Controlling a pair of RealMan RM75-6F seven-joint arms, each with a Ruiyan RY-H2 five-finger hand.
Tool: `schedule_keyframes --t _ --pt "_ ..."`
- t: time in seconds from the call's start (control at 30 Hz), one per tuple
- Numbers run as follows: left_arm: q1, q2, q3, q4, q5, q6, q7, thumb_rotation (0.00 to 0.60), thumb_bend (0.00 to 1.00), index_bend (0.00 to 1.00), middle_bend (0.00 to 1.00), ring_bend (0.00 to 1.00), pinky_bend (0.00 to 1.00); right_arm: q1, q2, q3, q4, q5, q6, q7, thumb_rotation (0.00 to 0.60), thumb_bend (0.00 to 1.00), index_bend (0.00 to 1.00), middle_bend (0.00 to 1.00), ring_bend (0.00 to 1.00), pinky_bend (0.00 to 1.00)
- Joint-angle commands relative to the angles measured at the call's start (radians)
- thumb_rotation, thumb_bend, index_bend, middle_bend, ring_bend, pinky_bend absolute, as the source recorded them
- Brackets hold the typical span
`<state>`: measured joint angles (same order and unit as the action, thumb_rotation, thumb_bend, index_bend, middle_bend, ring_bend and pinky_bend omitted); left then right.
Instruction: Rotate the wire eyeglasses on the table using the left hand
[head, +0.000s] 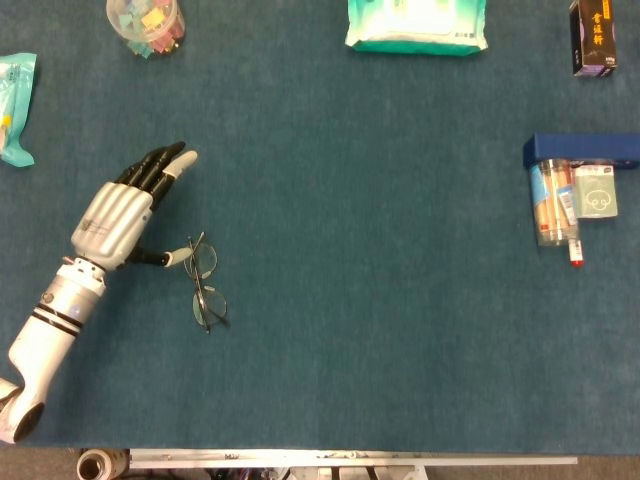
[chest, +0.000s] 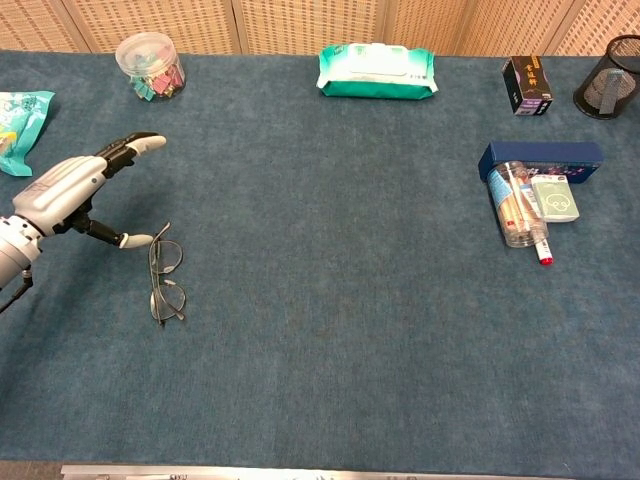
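Note:
The wire eyeglasses (head: 204, 282) (chest: 164, 275) lie flat on the blue table, at its left, with the two lenses one behind the other. My left hand (head: 125, 213) (chest: 72, 188) hovers just left of them, fingers stretched out and spread toward the far side. Its thumb tip reaches the rim of the far lens; whether it touches is hard to tell. Nothing is held in the hand. My right hand shows in neither view.
At the back stand a clear jar of coloured clips (head: 146, 22), a wet-wipes pack (head: 416, 24) and a dark box (head: 593, 38). A teal packet (head: 14, 95) lies far left. On the right sit a blue box (head: 582, 148) with a clear tube (head: 553, 205), and a mesh cup (chest: 609, 88).

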<state>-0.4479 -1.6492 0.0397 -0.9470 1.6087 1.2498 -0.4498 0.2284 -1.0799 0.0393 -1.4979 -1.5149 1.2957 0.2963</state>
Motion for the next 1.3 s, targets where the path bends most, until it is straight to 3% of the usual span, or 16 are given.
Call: schedule_keyframes --t 0.03,0.9,1.3 --pt "-0.001 -0.010 0.000 0.014 0.001 0.001 0.009 0.600 0.07 0.02 0.00 0.00 0.15 0.000 0.001 0.000 0.000 0.000 0.000 0.001 0.600 0.00 0.00 0.08 0.00 0.21" --pt "-0.007 -0.056 0.004 0.085 0.007 0.006 0.043 0.600 0.07 0.02 0.00 0.00 0.15 -0.003 -0.003 -0.001 0.013 0.001 -0.001 0.015 0.600 0.00 0.00 0.08 0.00 0.21" --pt "0.009 -0.013 -0.007 0.031 0.001 0.053 0.085 0.600 0.07 0.02 0.00 0.00 0.15 0.001 -0.007 0.000 0.020 -0.006 -0.002 0.028 0.600 0.00 0.00 0.08 0.00 0.21"
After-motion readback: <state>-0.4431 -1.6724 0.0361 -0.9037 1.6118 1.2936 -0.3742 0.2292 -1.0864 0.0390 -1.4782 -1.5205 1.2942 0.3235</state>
